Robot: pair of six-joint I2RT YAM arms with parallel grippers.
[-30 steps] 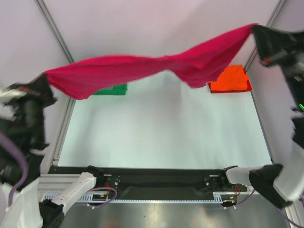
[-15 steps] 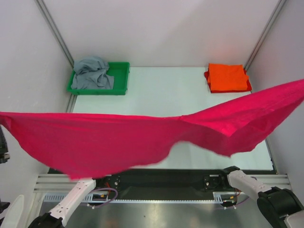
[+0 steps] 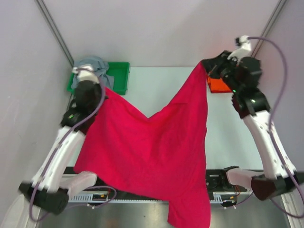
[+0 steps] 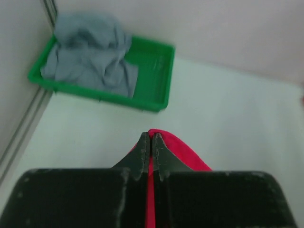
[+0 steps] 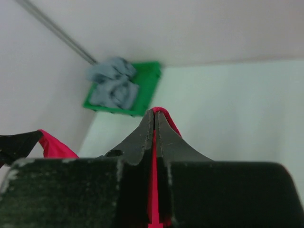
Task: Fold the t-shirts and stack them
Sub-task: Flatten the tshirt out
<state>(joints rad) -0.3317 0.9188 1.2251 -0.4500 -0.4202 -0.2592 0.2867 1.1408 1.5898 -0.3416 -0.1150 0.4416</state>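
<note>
Nearest me, the crimson shirt's (image 3: 147, 156) lower hem droops off the table's (image 3: 225, 137) near edge, over the arm bases (image 3: 236, 175). I want that hem on the table, so I'd carry both claws further back. I'd hold them level and well apart so the dip in the top edge pulls straight, then lower until the cloth lies flat before any fold.

Left claw (image 4: 150, 137) is clamped on one top corner and right claw (image 5: 155, 114) on the other. Jaws nearly meet on thin cloth. No release until the body is down.

Can't tell whether I hold the collar end or the hem end; sleeves aren't identifiable. The table under the shirt is hidden.

Far left, the grey shirt (image 4: 90, 61) lies crumpled in the green tray (image 4: 159, 71), not yet folded. Far right, the folded orange shirt (image 3: 219, 86) is mostly behind my right arm (image 3: 263, 137), so the stack's edges are unclear.
</note>
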